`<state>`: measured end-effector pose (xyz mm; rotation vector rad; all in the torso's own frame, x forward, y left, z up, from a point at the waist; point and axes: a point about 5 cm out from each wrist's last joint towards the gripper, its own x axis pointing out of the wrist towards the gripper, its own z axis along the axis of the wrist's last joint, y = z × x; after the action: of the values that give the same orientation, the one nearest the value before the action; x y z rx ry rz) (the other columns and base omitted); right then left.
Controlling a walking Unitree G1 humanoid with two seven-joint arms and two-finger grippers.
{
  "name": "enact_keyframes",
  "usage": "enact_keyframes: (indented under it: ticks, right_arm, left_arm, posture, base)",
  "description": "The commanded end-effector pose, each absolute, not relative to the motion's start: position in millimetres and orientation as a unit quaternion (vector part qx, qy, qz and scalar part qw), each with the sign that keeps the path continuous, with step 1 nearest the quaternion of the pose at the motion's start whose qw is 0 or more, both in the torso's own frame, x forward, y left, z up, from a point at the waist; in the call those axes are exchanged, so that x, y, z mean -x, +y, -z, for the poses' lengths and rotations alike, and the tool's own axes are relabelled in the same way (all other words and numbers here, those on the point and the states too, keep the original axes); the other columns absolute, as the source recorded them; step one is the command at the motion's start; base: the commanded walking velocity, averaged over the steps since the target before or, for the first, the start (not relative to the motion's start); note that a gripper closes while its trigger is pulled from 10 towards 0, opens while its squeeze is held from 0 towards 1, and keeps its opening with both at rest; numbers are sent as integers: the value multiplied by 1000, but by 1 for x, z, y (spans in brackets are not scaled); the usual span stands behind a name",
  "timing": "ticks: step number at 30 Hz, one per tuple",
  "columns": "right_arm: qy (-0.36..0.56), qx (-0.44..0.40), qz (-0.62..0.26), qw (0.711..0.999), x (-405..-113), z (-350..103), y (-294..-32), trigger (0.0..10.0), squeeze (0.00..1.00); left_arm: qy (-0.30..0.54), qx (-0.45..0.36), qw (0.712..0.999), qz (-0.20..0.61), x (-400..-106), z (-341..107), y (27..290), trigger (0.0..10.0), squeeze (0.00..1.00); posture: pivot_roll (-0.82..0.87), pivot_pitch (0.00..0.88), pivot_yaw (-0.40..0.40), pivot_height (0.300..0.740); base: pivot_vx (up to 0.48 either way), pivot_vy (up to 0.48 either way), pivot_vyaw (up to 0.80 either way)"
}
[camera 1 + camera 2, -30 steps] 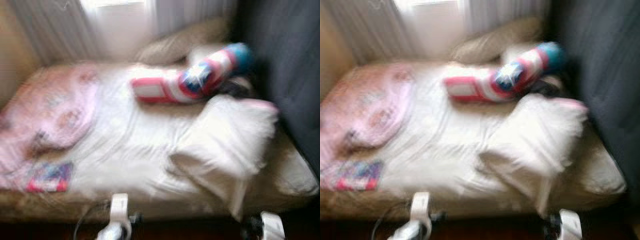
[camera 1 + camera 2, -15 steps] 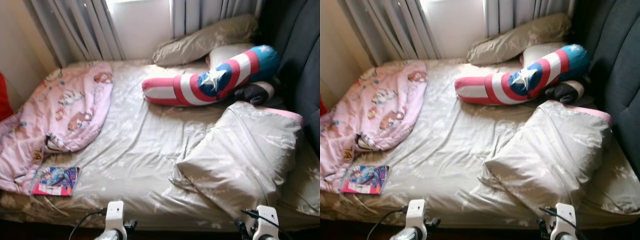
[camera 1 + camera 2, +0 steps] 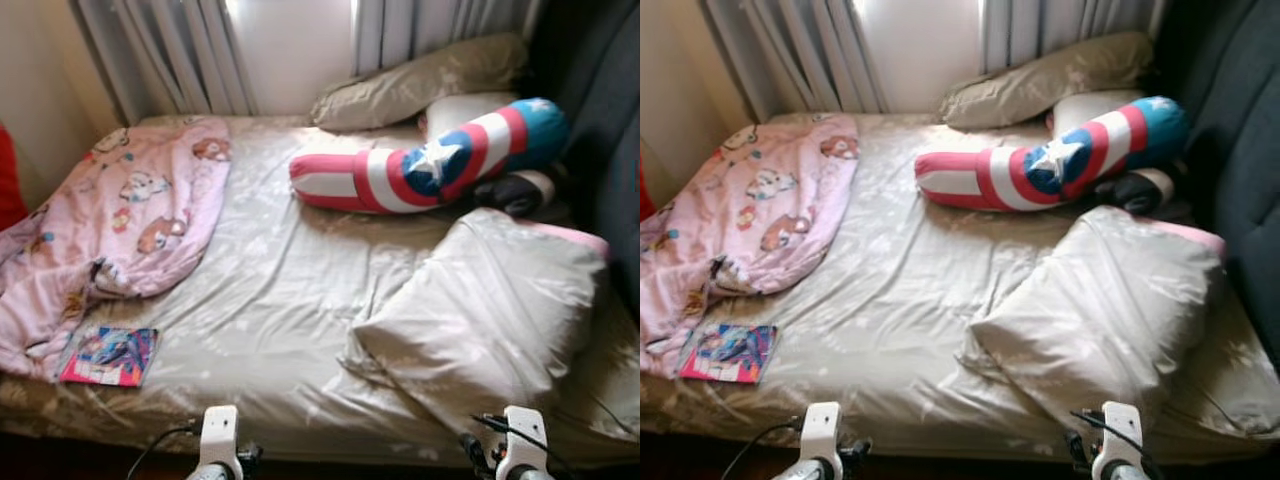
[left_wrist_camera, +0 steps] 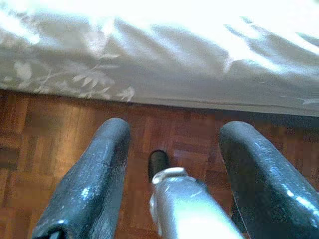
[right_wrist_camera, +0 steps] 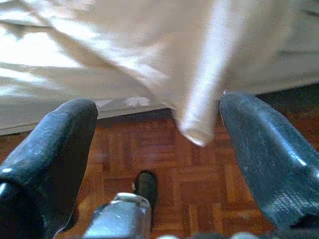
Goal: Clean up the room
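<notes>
Left gripper spread wide, holding nothing, hanging over wood floor just short of the bed's edge; right gripper likewise wide apart and empty.

Head views: standing at the side of a bed with rumpled sheet. Pink blanket bunched at left, small book lying just beside its lower edge near the mattress side. Striped star bolster across the far side, big pillow askew at right, another pillow against the curtains. Probably best to begin with the book, nearest the left arm: step closer, reach in flat, pinch one edge rather than the sheet beneath.

Left wrist view: sheet hem above the fingers, nothing between them.

Right wrist view: a fold of pale cloth drooping between the fingers, seemingly not touching.

Hard to tell: dark object in front of the bolster; book cover blurred; arms cut off at the frame bottom
</notes>
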<state>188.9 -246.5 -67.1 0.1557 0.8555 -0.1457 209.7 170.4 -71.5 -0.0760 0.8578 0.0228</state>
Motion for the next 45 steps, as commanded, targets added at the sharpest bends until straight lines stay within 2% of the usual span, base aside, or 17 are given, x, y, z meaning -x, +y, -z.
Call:
enact_keyframes:
  ticks: [1,37,45]
  right_arm:
    - [413,-75,74,905,-189,67,-249,10000,0]
    - [409,-78,79,906,-190,66,-248,10000,0]
    - [406,-79,78,907,-190,66,-248,10000,0]
  left_arm:
    - [421,32,907,-5,-207,73,167,10000,0]
    - [419,41,907,-10,-208,73,168,10000,0]
    - [417,42,908,-10,-208,73,168,10000,0]
  posture:
    - [35,0,51,731]
    - [35,0,52,731]
    - [37,0,52,731]
  base:
    - [0,-311,0]
    - [0,-16,0]
    - [281,0,0]
